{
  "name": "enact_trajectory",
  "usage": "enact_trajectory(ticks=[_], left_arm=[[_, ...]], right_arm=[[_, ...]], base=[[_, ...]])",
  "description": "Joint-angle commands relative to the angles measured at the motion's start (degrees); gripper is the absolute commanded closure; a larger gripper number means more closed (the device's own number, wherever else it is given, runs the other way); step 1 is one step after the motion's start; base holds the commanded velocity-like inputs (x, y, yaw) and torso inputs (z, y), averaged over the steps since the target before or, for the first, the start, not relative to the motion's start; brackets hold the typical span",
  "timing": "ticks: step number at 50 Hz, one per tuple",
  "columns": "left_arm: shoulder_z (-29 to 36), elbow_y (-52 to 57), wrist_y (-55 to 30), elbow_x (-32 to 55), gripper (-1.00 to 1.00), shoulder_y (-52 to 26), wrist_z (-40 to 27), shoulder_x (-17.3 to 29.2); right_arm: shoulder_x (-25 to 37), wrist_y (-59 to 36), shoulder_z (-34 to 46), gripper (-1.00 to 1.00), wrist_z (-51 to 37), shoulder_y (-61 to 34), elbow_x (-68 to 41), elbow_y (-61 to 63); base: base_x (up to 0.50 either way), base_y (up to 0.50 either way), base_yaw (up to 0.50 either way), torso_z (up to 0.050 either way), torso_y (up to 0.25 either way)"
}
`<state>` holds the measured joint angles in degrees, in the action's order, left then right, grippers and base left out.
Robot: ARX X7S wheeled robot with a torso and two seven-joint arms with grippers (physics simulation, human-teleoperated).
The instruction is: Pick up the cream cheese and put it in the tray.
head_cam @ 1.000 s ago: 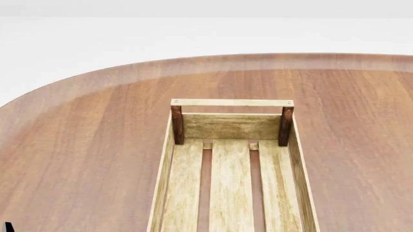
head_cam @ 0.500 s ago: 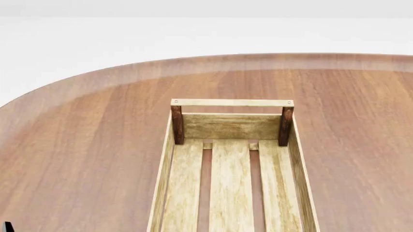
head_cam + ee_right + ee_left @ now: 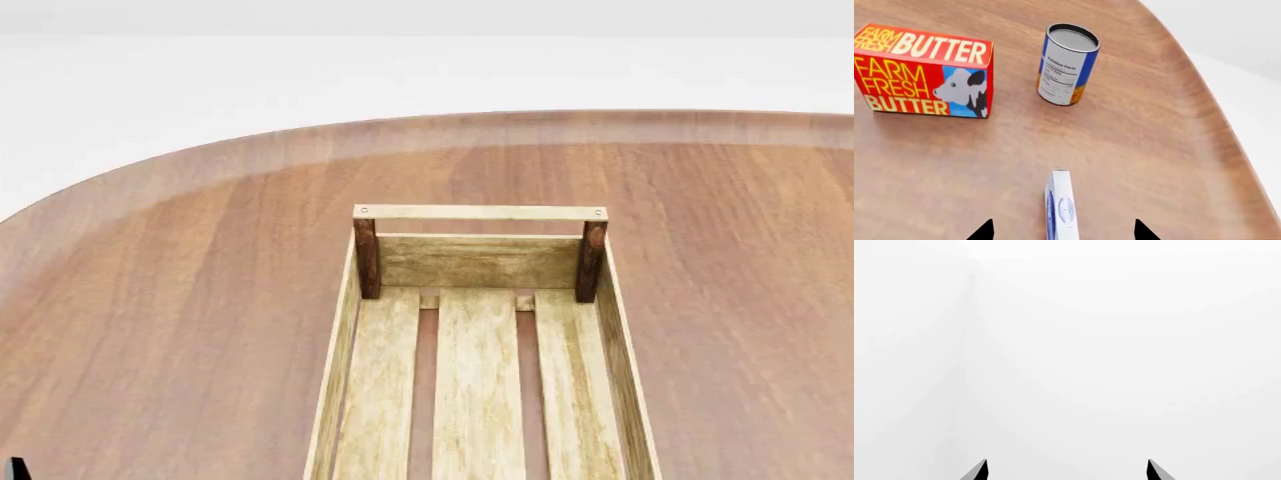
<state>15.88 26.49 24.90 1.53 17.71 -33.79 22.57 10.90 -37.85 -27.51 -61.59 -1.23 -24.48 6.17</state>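
Nothing has moved; the right gripper [image 3: 1062,231] (open, empty) hovers above the cream cheese [image 3: 1059,205], probably standing on edge; the tray [image 3: 478,214] waits.

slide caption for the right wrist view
Open right tool poised over the cream cheese, with butter box and can beyond on the table.

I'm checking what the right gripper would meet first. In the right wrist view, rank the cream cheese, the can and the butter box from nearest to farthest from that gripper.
1. Cream cheese: on edge, between the open right gripper fingertips.
2. Can: upright, farther across the table, towards its curved edge.
3. Butter box: about as far as the can; too close to call.
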Motion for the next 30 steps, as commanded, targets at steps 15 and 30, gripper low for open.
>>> enact_trajectory(ticks=[15,30], left_arm=[[0.4,-0.2,-0.3,-0.2,-1.0,-0.2,-0.4,0.1],[0.4,-0.2,-0.3,-0.1,-1.0,-0.3,-0.7,0.2]], right_arm=[[0.5,1.6,-1.6,-1.0,3.1,-0.1,-2.9,-2.4],[1.0,2.2,-2.8,-1.0,3.4,0.5,-3.5,-2.8]], base=[[0.0,0.0,0.0,0.0,0.0],[0.0,0.0,0.0,0.0,0.0]])
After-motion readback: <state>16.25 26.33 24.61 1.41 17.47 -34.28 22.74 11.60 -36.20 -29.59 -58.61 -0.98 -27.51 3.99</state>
